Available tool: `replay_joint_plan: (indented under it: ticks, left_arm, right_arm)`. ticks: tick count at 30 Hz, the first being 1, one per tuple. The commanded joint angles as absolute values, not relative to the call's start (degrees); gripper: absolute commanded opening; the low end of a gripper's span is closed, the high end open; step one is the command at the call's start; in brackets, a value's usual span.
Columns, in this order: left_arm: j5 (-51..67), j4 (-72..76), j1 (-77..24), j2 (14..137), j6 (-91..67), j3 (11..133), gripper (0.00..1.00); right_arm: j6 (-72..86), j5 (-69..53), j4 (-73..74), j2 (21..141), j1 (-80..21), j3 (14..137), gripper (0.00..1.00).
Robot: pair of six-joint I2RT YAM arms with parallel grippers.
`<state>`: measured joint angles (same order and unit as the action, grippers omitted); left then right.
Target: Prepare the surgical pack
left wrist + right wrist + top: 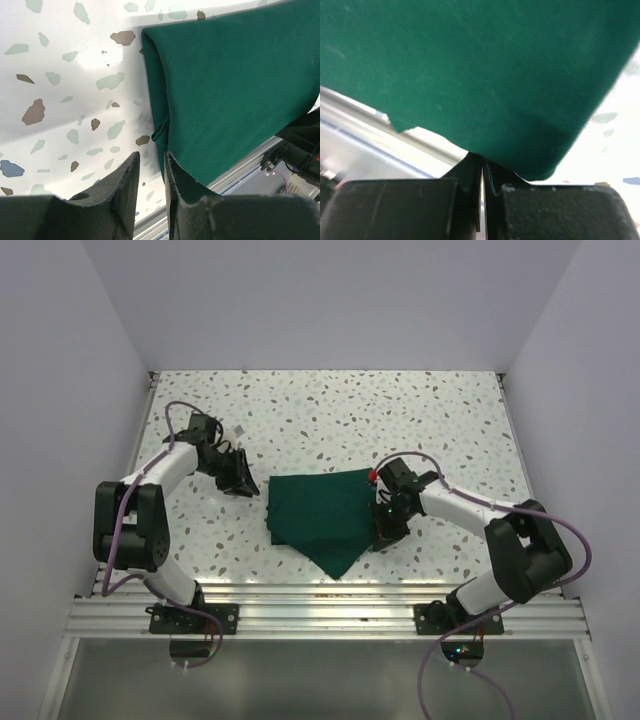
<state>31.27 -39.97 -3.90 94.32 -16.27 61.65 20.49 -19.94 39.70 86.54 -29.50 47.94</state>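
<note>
I judge the step in hand is a fold of the drape (pixel 320 515). My right fingers (pixel 481 167) are closed, and the drape's edge seems to be pinched at their tips, with the cloth raised just in front of them. To do it well, I would carry this edge low and slowly across, hold the pinch firm, and lay the edge square on the layer below before I let go.

The left fingers (pixel 132 172) are almost closed, with only a narrow gap, and hold nothing. They could press the bundle so that it does not slide on the tabletop (pixel 350 410). The drape lies just ahead and to the right of them, its folded side toward them, and it seems not to touch them.
</note>
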Motion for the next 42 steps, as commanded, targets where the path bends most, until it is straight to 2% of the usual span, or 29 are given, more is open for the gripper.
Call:
replay_joint_plan:
  ticks: [1,10,16,19,27,29,34,39,40,42]
  left_arm:
    - [32.0,-39.3,-2.9,94.6,-15.8,63.7,0.29]
    - [31.4,-38.8,-2.2,93.0,-16.1,63.9,0.32]
    - [28.8,-37.5,-2.9,90.5,-16.4,64.9,0.34]
    - [26.1,-38.5,-5.9,90.5,-14.9,67.3,0.35]
    - [25.3,-38.1,-13.0,89.4,-13.4,70.0,0.39]
    - [24.5,-38.1,-14.1,89.0,-12.8,71.2,0.4]
    - [19.5,-39.4,-20.6,89.3,-10.7,75.2,0.41]
    - [14.7,-41.4,-26.1,90.4,-11.9,76.1,0.44]
    - [14.0,-41.5,-26.6,90.4,-12.1,76.0,0.47]
    - [10.7,-42.0,-28.8,90.4,-12.2,76.3,0.52]
  right_arm:
    - [19.8,-13.0,33.1,85.0,-31.1,45.6,0.0]
    - [19.3,-3.1,29.4,89.1,-32.3,48.2,0.0]
    - [21.1,-0.2,27.8,94.4,-31.5,54.5,0.0]
    - [21.4,-0.7,27.6,100.2,-30.5,61.6,0.0]
    - [19.9,-4.6,35.8,117.7,-26.2,90.0,0.0]
    - [20.2,-4.9,38.4,119.5,-25.3,95.8,0.0]
    - [21.0,-3.5,41.9,117.0,-24.0,99.2,0.01]
    - [19.7,-1.1,43.9,109.3,-23.7,93.2,0.18]
    - [19.4,-0.8,44.1,108.1,-23.6,92.1,0.26]
    - [18.6,-0.8,44.8,104.6,-23.6,89.0,0.35]
